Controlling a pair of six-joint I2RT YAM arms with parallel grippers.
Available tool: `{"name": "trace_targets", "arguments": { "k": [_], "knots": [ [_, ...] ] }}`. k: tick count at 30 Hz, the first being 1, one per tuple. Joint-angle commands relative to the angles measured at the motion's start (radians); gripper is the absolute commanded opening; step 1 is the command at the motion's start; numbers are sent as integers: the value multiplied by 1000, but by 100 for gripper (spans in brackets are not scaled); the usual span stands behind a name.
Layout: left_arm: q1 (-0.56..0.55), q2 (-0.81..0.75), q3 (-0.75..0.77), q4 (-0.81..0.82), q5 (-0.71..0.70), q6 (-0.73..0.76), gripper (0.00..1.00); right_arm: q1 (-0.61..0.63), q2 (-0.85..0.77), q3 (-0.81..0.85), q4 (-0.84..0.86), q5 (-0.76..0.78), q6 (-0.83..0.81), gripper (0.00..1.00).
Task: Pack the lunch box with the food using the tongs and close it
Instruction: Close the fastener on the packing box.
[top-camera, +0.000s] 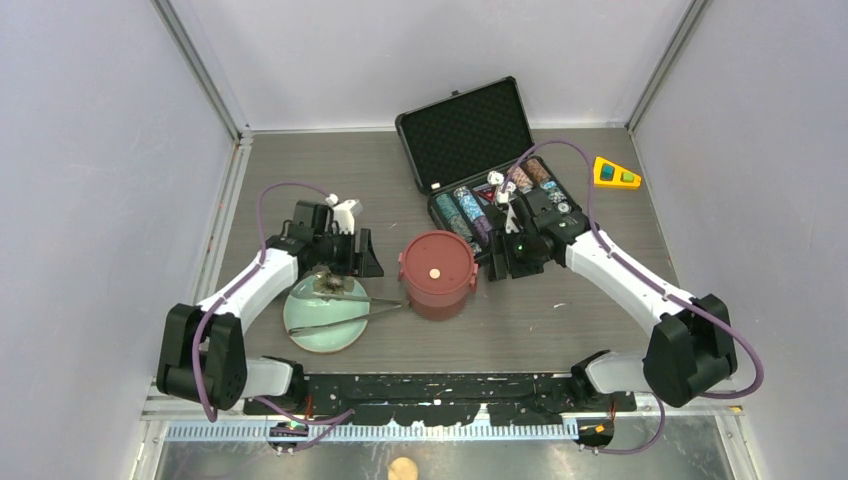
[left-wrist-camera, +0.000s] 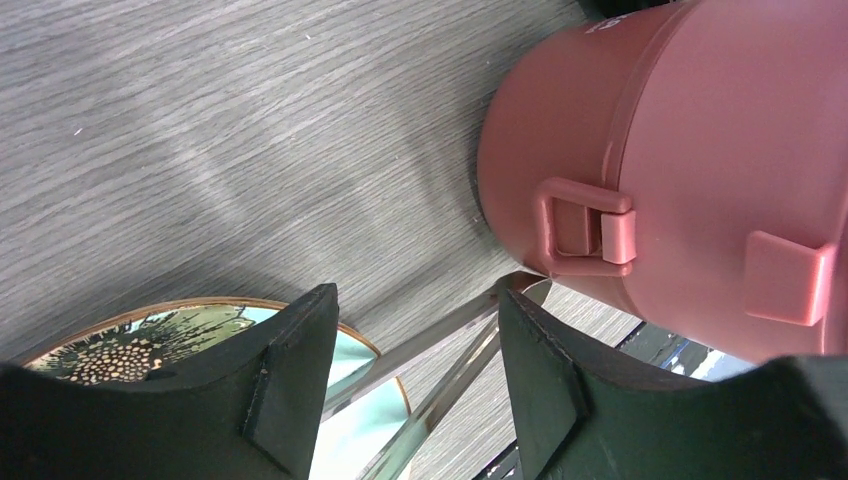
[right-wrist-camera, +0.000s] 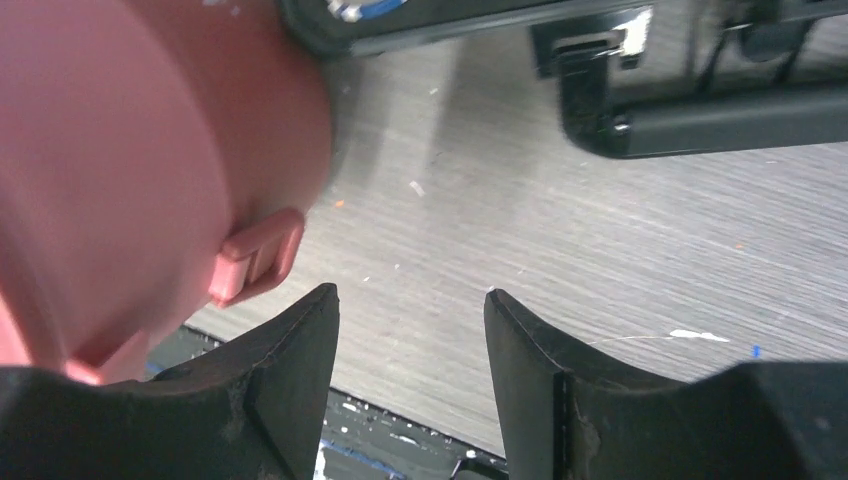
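The maroon lunch box (top-camera: 437, 272) stands mid-table with a flat red lid on top; its side clip (left-wrist-camera: 585, 225) shows in the left wrist view. The silver tongs (top-camera: 355, 310) lie across the pale green plate (top-camera: 312, 330), one end reaching to the box's base (left-wrist-camera: 440, 345). My left gripper (top-camera: 358, 262) hovers left of the box, above the plate's far edge, open and empty (left-wrist-camera: 415, 300). Just right of the box (right-wrist-camera: 120, 150), my right gripper (top-camera: 508, 265) is also open with nothing between its fingers (right-wrist-camera: 410, 295). The food is out of view.
An open black case (top-camera: 470, 130) with stacks of poker chips (top-camera: 500, 200) sits behind the box, close to my right gripper. A yellow block (top-camera: 616, 173) lies at the back right. Grey walls enclose the table on three sides.
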Motion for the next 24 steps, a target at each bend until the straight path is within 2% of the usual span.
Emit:
{"name": "trace_targets", "arguments": {
  "k": [1, 10, 15, 24],
  "knots": [
    [4, 13, 19, 51, -5, -23, 62, 65, -21, -16, -23, -79, -44, 60],
    [5, -2, 18, 33, -4, -16, 62, 111, 65, 36, 3, -142, -10, 60],
    [5, -2, 10, 40, -11, -26, 63, 110, 102, 65, 20, -90, 7, 60],
    [23, 19, 8, 59, 9, -100, 65, 103, 134, 91, 80, -82, 79, 61]
  ]
}}
